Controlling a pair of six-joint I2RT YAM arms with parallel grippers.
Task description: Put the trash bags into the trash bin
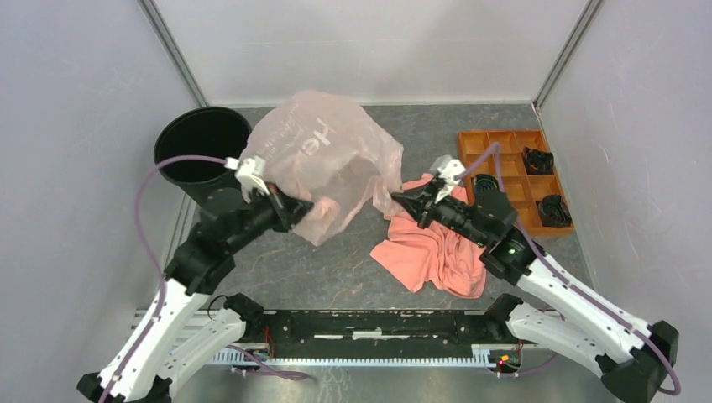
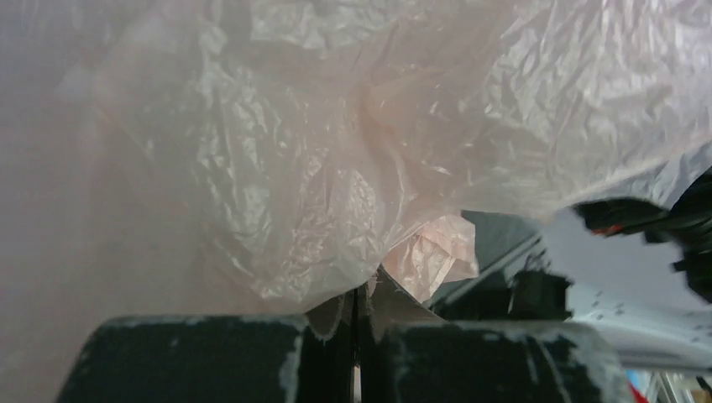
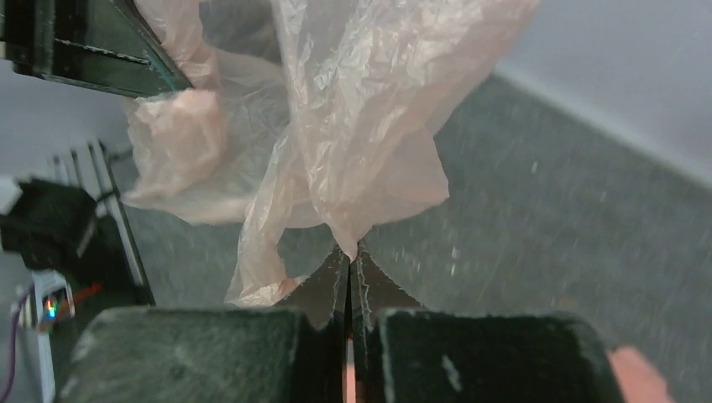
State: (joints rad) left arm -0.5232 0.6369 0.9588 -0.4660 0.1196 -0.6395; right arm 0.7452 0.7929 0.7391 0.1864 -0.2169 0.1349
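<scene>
carrying is judged to be the step in hand: the thin translucent pale pink plastic trash bag (image 1: 323, 159) is held up off the grey table (image 1: 336, 269), spread between the two arms, and is not yet in the round black plastic trash bin (image 1: 201, 143); the bin stands at the far left, and the bag's left edge is seen just beside or over its rim, though which cannot be told; the left gripper (image 1: 298, 206) has its jaws pressed together on a fold of the bag's near lower edge, the film bunched between its tips; the right gripper (image 1: 401, 201) is likewise closed tight, with a pointed tuck of the bag's right side pinched; nothing else is touched by either; an opaque coral-orange cloth (image 1: 432, 252) lies crumpled under the right arm, and a flat orange compartment tray (image 1: 514, 172) sits at the far right; the next move is judged to call for both grips to be brought left together until the film hangs over the bin's mouth, then lowered before release; since the bag looks larger than the bin, some pushing down is likely to be needed.
</scene>
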